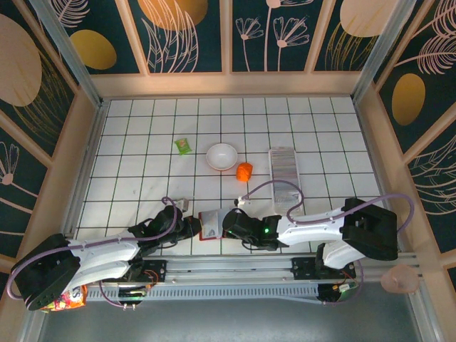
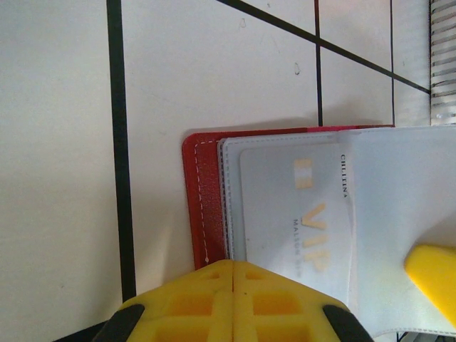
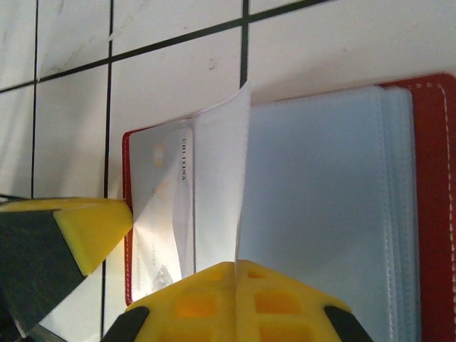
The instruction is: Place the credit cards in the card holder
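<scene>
At the near edge of the desk (image 1: 142, 185) the dark red card holder (image 2: 203, 196) lies open and flat, between the two arms. The left gripper (image 2: 234, 278) has its fingers pressed together at the holder's left edge. Whether they nip the cover or only bear down on it cannot be told. One lettered card (image 2: 299, 214) sits behind a clear pocket on that side. The right gripper (image 3: 235, 278) is also pressed together, and it appears to pinch a plastic sleeve (image 3: 221, 185), which stands upright like a lifted page.

Farther back on the right, well apart from the holder, the credit cards (image 1: 283, 164) stand as a ribbed row in a clear tray (image 1: 288, 194). An orange object (image 1: 244, 171), a white bowl (image 1: 221, 156) and a green packet (image 1: 184, 146) lie beyond.

The risks lie in that thin sleeve. A pull that runs too far or at an angle could tear it from the spine. It could also drag the whole holder across the smooth desk if the left side is not really pinned. The pinched film may slip out and fall shut over the pocket. The two grippers work very close together, so a small shift could knock fingers together and jolt the seated card loose.
</scene>
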